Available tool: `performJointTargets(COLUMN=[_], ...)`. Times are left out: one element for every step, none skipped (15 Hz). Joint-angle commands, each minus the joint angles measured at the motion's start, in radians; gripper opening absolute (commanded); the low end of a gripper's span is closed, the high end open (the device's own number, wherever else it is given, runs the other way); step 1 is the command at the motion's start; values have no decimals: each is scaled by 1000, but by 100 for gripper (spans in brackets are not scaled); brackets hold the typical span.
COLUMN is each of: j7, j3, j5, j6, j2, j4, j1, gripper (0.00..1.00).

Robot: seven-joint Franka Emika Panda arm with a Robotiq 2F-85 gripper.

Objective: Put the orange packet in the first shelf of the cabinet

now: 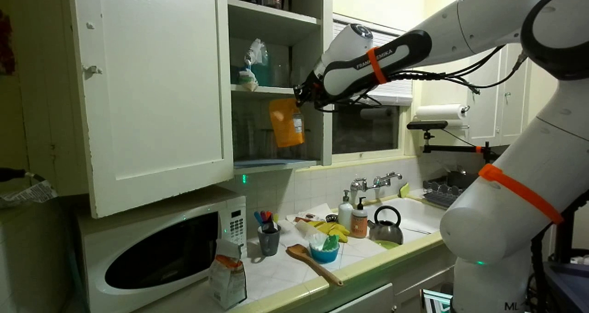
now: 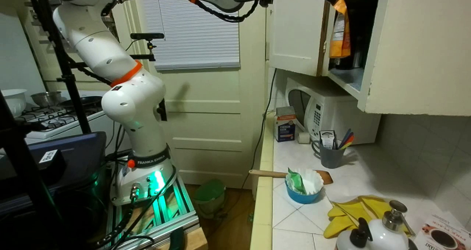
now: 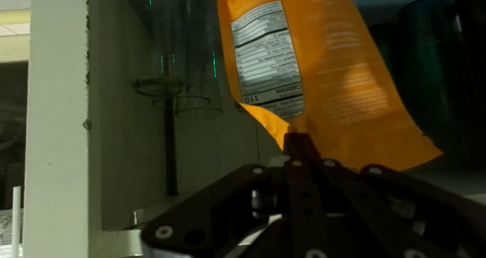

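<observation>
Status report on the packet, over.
Jaws shut on orange packet. Hanging at cabinet opening, not yet on first shelf. Clear glasses inside might crowd it.

In the wrist view, the orange packet (image 3: 330, 72) bears a white nutrition label (image 3: 267, 58), upside down, with "Calories" and "110" on it. In an exterior view, "FRANKA EMIKA" runs along the arm's black-and-white link (image 1: 354, 72), broken in the middle by an orange band (image 1: 376, 65), and "ML" stands low on the arm's base (image 1: 490, 285). In an exterior view, the black collar (image 2: 150, 160) shows "FRANKA EMI", a carton (image 2: 285, 125) says "FRENCH", and a card (image 2: 447, 231) at the bottom edge seems to say "INSTANT".
</observation>
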Motion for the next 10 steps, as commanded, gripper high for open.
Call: performJointTargets(j7=[14,11,15,21,20,21,24,26,31,32], j3=[9,7,7,9,8,8,9,9,11,10], j5=[14,20,23,21,22,21,19,19,16,18], j6=[24,22,25,24,21,19,18,17,16,16], j2=[31,38,44,51,58,66,73,80,87,93], j4=[14,15,13,14,16,19,21,24,27,31], j1=[-4,4,7,5,8,9,9,12,11,16], gripper=[0,0,0,0,0,0,0,0,0,0])
